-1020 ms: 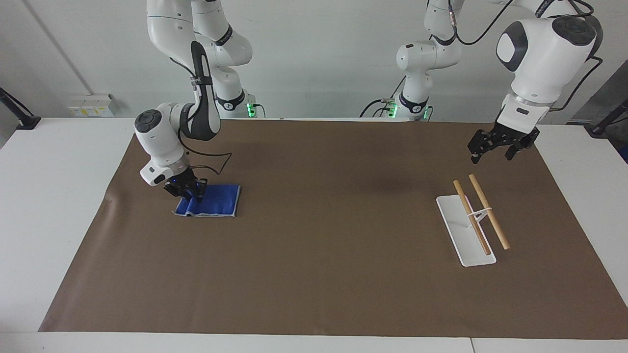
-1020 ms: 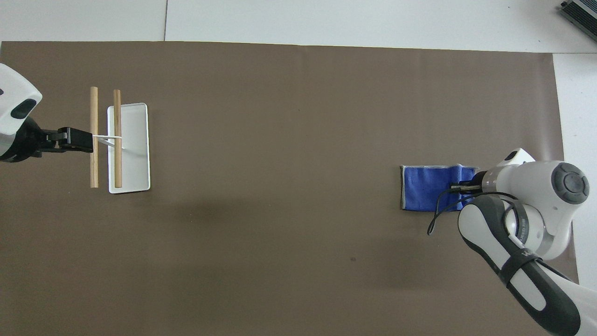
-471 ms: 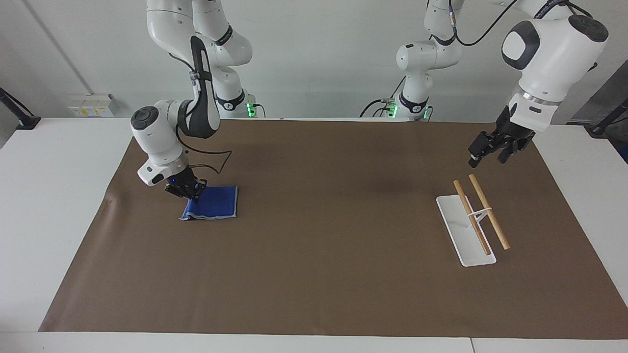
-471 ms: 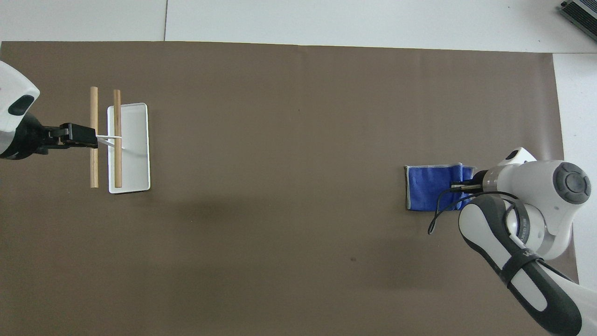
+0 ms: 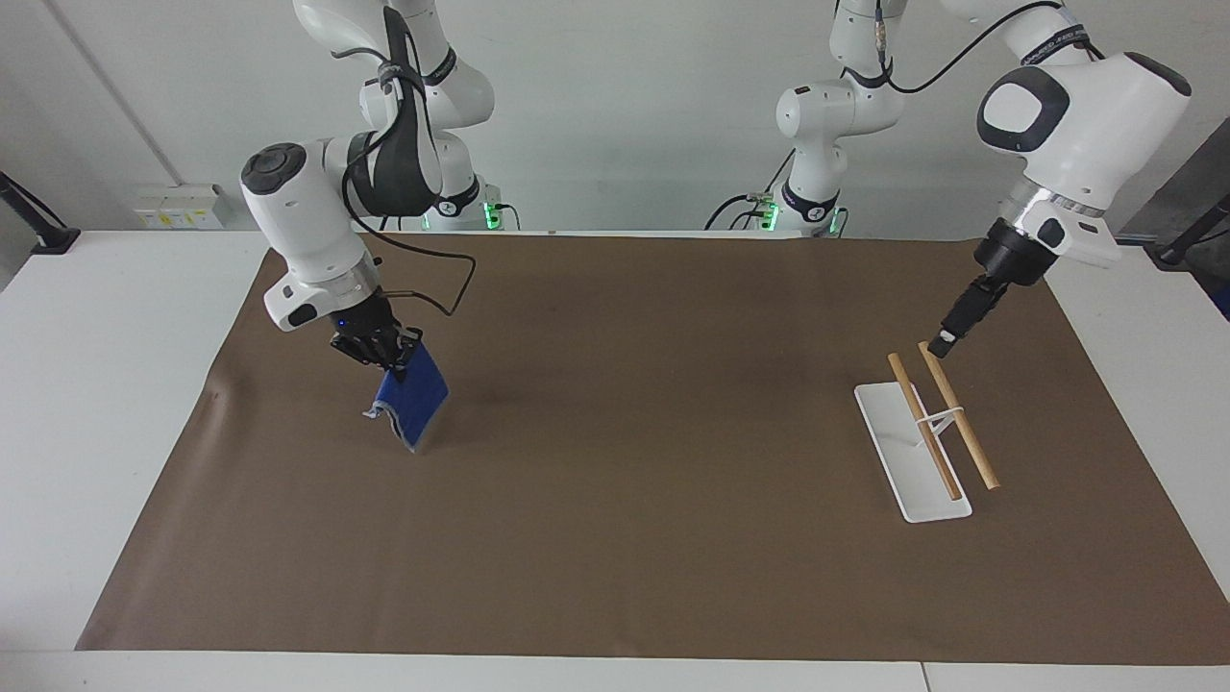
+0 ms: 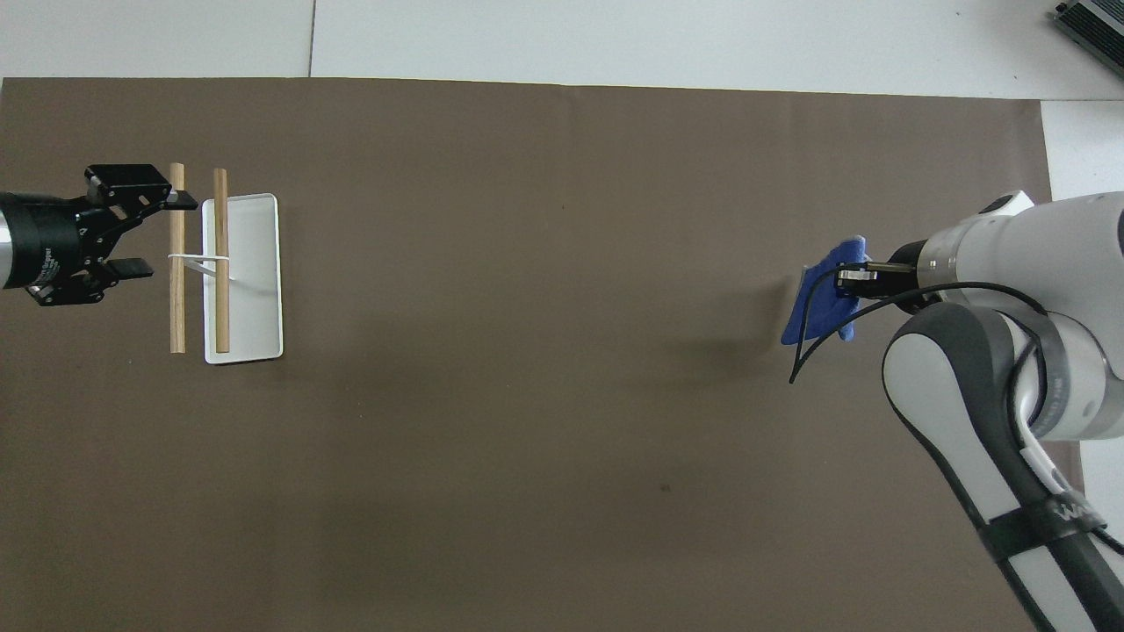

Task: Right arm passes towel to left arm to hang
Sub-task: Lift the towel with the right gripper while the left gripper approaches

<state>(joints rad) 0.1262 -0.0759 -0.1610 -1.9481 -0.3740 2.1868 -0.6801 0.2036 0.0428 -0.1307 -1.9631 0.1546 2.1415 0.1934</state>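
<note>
Both arms: glossy white shells, dark-grey joint caps, silver wrist rings, black grippers; right arm (image 5: 317,221) has loose black cable, left arm (image 5: 1076,96) likewise, green base LEDs

A brown rectangular paper mat (image 5: 615,500) covered the middle of the white table (image 5: 86,384). At the middle right of the facing view, a white rectangular tray base (image 5: 898,452) lay on the mat, carrying two parallel wooden rods (image 5: 942,415) raised above it. The left arm's black two-finger gripper (image 5: 942,343) hung over the rods' upper ends. At the middle left, the right arm's black two-finger gripper (image 5: 389,358) held the small blue terry towel (image 5: 413,404) above the mat.
</note>
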